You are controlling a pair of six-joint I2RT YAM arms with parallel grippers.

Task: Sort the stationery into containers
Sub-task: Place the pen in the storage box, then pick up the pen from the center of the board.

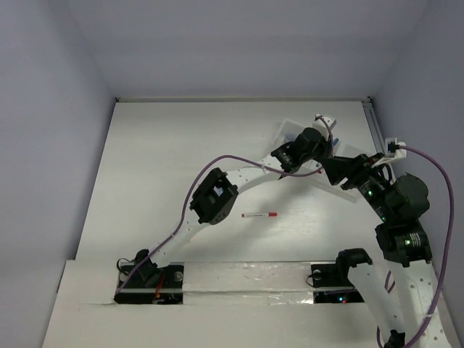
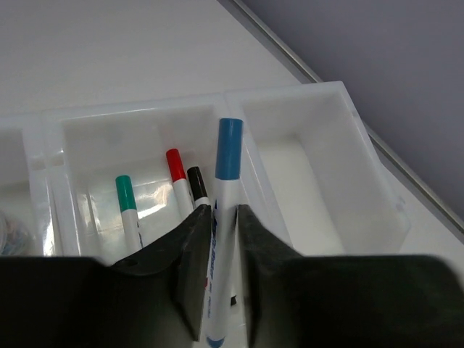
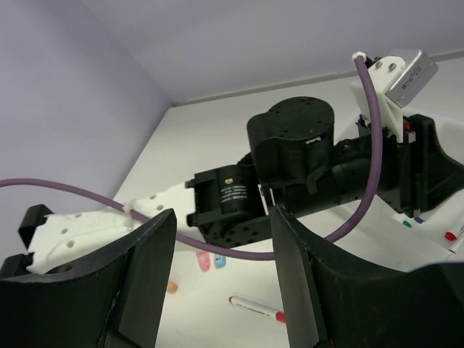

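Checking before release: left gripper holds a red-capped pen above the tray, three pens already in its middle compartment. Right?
Wrong cap: the left wrist view shows the pen in the left gripper is blue-capped, not red. It is above the tray, three pens in its middle compartment.

Beyond the right end effector (image 3: 221,243)'s spread fingers, a thin white red-capped pen (image 3: 255,308) lies on the white desk (image 3: 196,148) near 3 short chunky pink, blue and orange pieces (image 3: 205,259).
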